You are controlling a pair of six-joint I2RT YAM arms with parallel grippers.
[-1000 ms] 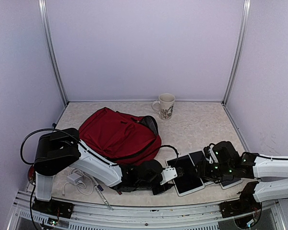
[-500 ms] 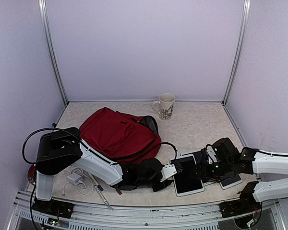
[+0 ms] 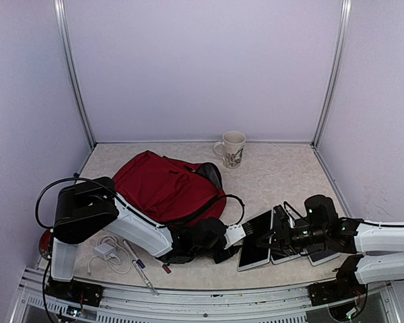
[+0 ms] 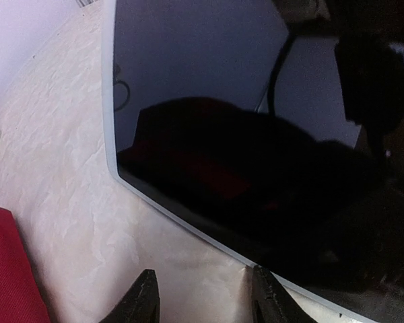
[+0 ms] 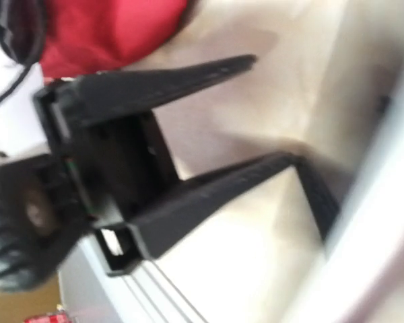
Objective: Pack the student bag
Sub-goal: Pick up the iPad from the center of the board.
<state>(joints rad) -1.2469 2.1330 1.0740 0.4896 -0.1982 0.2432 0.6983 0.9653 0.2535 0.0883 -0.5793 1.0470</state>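
The student bag [image 3: 167, 190], dark red, lies at centre-left; its corner shows in the left wrist view [image 4: 5, 276] and it appears blurred in the right wrist view [image 5: 114, 30]. A white tablet [image 3: 254, 243] stands tilted, right edge raised, black screen [image 4: 209, 101] facing left. My left gripper [image 3: 240, 234] sits at its left edge, open [image 4: 203, 284], with bare table between the fingers and one fingertip [image 4: 264, 286] touching the tablet's rim. My right gripper [image 3: 268, 237] is at the raised side. Its jaws [image 5: 273, 111] stand apart, with the lower finger [image 5: 215, 195] against the tablet's pale back [image 5: 256, 262].
A patterned mug [image 3: 232, 148] stands at the back. Two more flat devices [image 3: 287, 249] [image 3: 323, 255] lie right of the tablet, under the right arm. A white charger with cable [image 3: 106, 251] and pens [image 3: 140, 263] lie front left. The table's front rail [image 3: 188, 293] is close.
The right gripper has moved left and its jaws have narrowed. The tablet, flat a second ago, now stands tilted with its right edge lifted. The left arm has barely moved.
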